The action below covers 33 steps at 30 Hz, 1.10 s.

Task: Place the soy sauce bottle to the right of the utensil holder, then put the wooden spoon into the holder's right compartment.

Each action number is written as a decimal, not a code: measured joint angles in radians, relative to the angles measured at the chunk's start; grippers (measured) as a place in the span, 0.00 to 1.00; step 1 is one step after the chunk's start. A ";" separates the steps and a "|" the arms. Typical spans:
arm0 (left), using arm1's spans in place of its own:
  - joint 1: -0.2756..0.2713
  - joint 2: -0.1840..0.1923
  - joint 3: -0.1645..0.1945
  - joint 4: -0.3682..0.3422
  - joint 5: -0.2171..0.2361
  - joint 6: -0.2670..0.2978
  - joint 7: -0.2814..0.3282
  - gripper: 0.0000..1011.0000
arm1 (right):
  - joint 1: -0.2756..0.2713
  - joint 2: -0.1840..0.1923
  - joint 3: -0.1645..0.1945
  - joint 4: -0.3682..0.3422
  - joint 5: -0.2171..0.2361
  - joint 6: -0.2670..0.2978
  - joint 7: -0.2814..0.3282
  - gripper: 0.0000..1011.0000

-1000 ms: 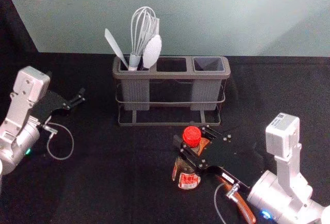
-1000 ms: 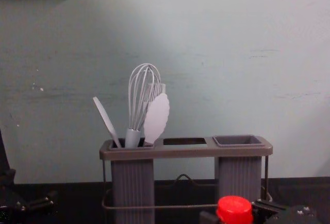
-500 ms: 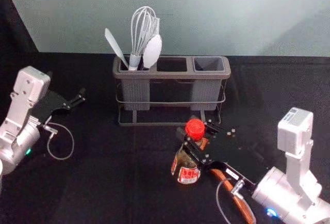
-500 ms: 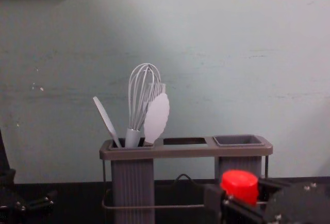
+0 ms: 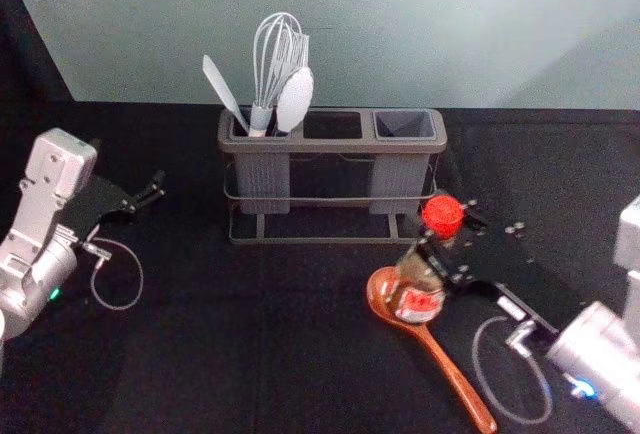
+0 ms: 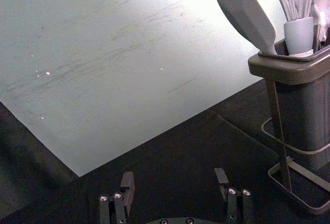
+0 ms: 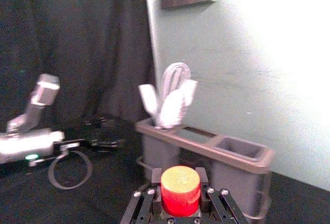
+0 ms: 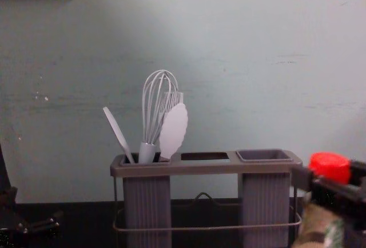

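My right gripper (image 5: pixel 450 244) is shut around the neck of the soy sauce bottle (image 5: pixel 418 289), just in front of the holder's right end; the bottle looks lifted, above the wooden spoon's bowl. In the right wrist view the red cap (image 7: pixel 180 190) stands between the fingers of the right gripper (image 7: pixel 180 182). The wooden spoon (image 5: pixel 445 366) lies on the table, handle toward the front right. The utensil holder (image 5: pixel 335 144) has an unfilled right compartment (image 5: pixel 405 126). My left gripper (image 5: pixel 155 192) is parked at the left, open in its wrist view (image 6: pixel 175 182).
A whisk (image 5: pixel 264 74), a white spoon (image 5: pixel 295 99) and other pale utensils stand in the holder's left compartment. Behind the table rises a pale wall (image 8: pixel 229 48). A wire rack (image 5: pixel 335 240) surrounds the holder's lower part.
The right gripper has carried the bottle to the right and toward the holder's right end, and the bottle has risen in the chest view. More of the spoon is uncovered. The left arm stays still.
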 joint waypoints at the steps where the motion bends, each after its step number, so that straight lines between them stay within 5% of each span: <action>1: 0.000 0.000 0.000 0.000 0.000 0.000 0.000 1.00 | -0.004 0.002 0.019 0.001 0.004 -0.003 -0.005 0.38; 14: 0.000 0.000 0.000 0.000 0.000 0.000 0.000 1.00 | 0.048 -0.003 0.107 0.097 0.027 0.011 -0.016 0.38; 33: 0.000 0.000 0.000 0.000 0.000 0.000 0.000 1.00 | 0.255 -0.037 0.066 0.305 0.012 0.033 0.014 0.38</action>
